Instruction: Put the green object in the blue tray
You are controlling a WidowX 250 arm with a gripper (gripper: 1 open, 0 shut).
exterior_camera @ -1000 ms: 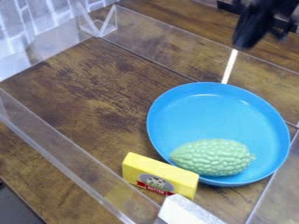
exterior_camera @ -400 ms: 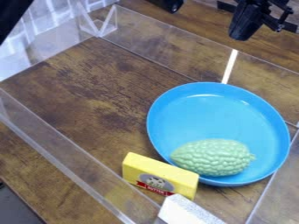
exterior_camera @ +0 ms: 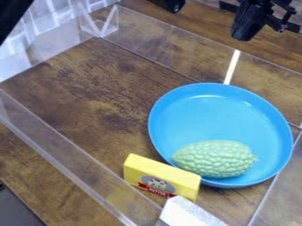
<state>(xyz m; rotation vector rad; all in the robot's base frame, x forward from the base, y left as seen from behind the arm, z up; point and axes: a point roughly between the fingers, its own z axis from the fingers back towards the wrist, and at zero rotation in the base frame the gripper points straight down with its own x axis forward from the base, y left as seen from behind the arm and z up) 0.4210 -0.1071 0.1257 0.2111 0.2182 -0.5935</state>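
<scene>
Green object (exterior_camera: 215, 159) sits in blue tray (exterior_camera: 224, 101); my hand (exterior_camera: 250, 31) has pulled up top right, closed, empty. Looks done.

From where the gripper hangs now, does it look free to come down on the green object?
Probably yes: the gripper hangs above the far side, and nothing covers the green object lying in the blue tray.
</scene>
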